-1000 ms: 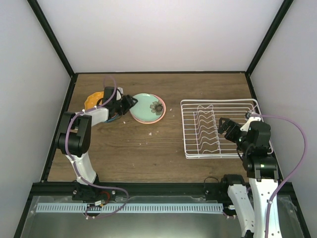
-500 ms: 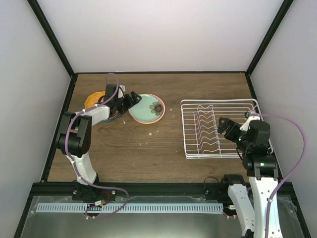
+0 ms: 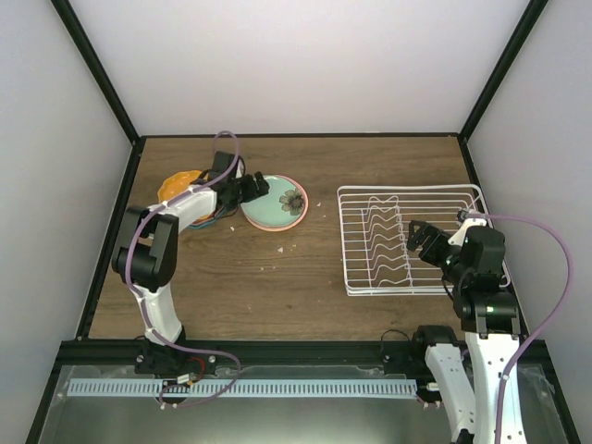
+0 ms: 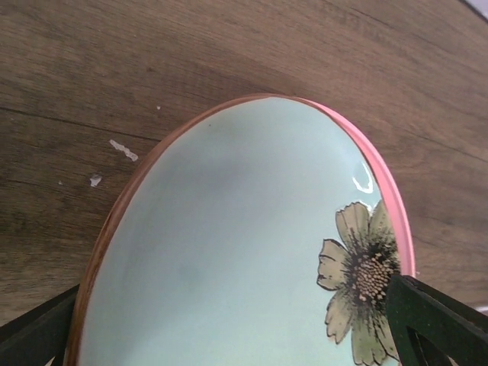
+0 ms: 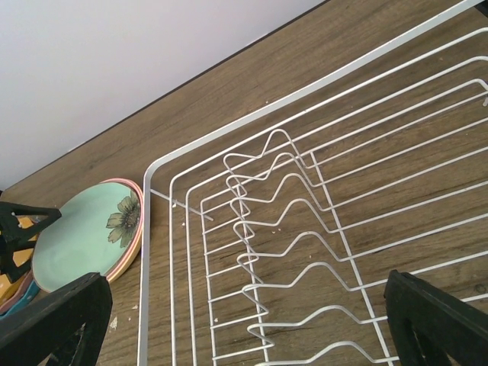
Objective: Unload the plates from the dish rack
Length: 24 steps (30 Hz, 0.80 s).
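Lately left jaws (spread) advanced over mint plate point(image 3: 276, 211).

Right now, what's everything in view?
rack: 1, white wire, table's right, no plates inside
green flower plate: 1, mint, centre-left, top of a pair
pink plate: 1, pink, under the green one
orange plate: 1, orange, far left, tops another stack
teal plate: 1, teal, edge showing in that stack
crumbs: few, pale, beside green plate
table: 1, brown wood
left tool: 1, black, open at green plate's left edge
right tool: 1, black, open over rack
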Motion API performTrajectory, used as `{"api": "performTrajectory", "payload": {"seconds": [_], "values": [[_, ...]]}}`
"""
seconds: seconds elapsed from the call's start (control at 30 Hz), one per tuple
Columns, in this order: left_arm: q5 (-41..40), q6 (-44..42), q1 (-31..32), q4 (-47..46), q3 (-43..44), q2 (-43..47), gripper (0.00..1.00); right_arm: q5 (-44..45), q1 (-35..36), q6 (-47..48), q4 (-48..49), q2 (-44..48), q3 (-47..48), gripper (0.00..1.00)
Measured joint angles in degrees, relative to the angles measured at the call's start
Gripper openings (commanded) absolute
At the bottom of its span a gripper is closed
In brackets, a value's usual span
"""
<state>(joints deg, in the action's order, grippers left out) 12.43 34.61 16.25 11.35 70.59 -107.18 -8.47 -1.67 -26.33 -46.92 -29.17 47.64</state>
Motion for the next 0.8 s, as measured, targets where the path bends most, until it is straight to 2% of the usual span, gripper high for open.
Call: {"api": "performTrajectory", "payload": {"seconds": [0.43, 0.8], "values": [[-14.3, -1.6, 3.8, 12.0, 6.2, -1.6, 1.0, 0.0, 0.0, 0.2, -0.2, 0.0, 0.0, 1.0], [-18.7, -4.3, 5.0, 13.9, 8.0, -1.4, 1.0, -0.9, 0.0, 0.8, -0.2, -0.2, 0.0, 1.0]]}}
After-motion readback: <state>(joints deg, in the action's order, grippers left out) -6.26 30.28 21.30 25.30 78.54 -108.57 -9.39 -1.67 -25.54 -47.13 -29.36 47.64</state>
